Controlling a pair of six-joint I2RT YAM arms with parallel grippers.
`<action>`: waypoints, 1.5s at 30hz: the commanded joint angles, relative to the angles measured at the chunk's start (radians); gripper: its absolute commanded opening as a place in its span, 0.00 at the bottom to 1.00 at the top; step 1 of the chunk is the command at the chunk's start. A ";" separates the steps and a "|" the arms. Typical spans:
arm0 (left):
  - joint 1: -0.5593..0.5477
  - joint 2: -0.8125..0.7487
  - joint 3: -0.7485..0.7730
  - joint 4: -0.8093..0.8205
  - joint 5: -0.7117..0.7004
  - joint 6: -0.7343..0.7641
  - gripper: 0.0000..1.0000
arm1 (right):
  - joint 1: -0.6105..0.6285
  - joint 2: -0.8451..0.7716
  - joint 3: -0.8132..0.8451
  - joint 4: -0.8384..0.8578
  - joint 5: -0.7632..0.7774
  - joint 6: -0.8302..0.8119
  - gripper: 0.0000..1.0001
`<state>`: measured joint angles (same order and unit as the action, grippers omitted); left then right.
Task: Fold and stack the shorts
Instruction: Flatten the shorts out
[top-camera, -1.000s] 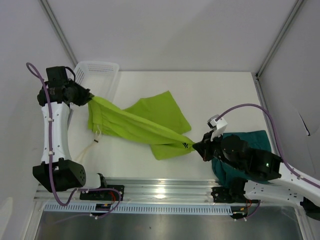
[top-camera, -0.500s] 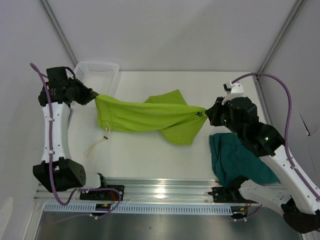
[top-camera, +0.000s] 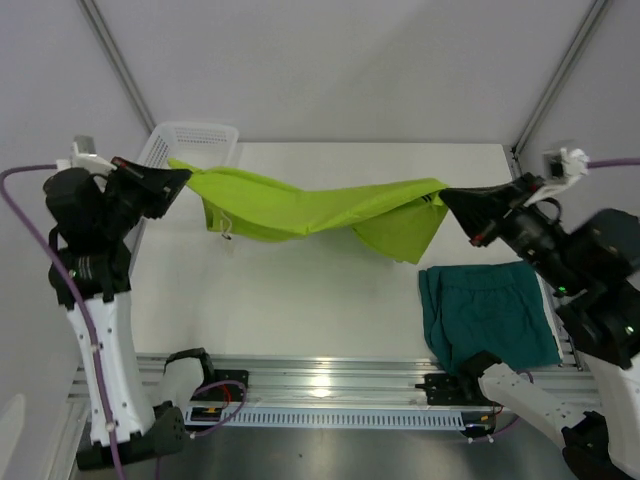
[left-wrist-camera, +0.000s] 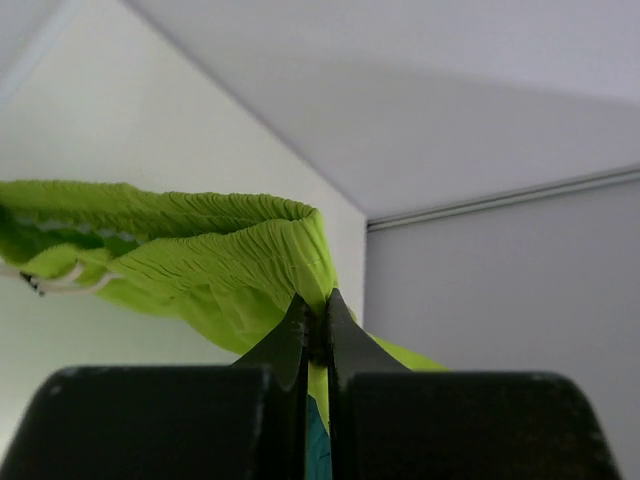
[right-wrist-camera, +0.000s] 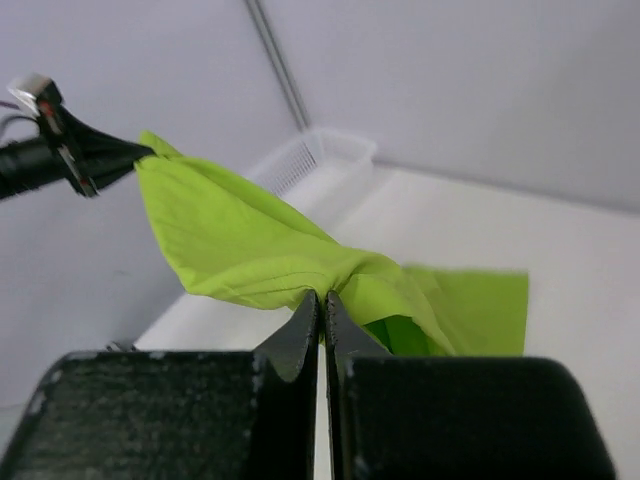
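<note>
Hanging higher now, lime shorts (top-camera: 300, 212) stretched taut.

A white table (top-camera: 320, 300) carries two things. A white mesh basket (top-camera: 200, 138) sits at its far left corner. Well apart from the basket, toward the near right edge, the dark teal shorts (top-camera: 490, 312) lie folded.

White mesh basket (top-camera: 195, 140) at far-left corner, white table (top-camera: 300, 295), metal rail (top-camera: 330, 385)
</note>
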<state>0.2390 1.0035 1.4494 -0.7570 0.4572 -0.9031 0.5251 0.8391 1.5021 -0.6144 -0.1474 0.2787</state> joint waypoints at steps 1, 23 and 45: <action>0.010 -0.141 0.069 0.117 0.022 -0.082 0.00 | -0.005 -0.057 0.146 0.081 -0.090 -0.044 0.00; 0.009 -0.040 -0.028 0.199 -0.046 -0.033 0.00 | -0.002 0.272 0.349 -0.122 0.056 0.000 0.00; -0.159 0.344 -0.459 0.714 -0.215 0.006 0.00 | -0.358 0.379 -0.508 0.281 -0.035 0.224 0.00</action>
<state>0.1043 1.2781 0.8989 -0.1776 0.2886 -0.8909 0.1864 1.1522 0.9329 -0.4305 -0.1986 0.4969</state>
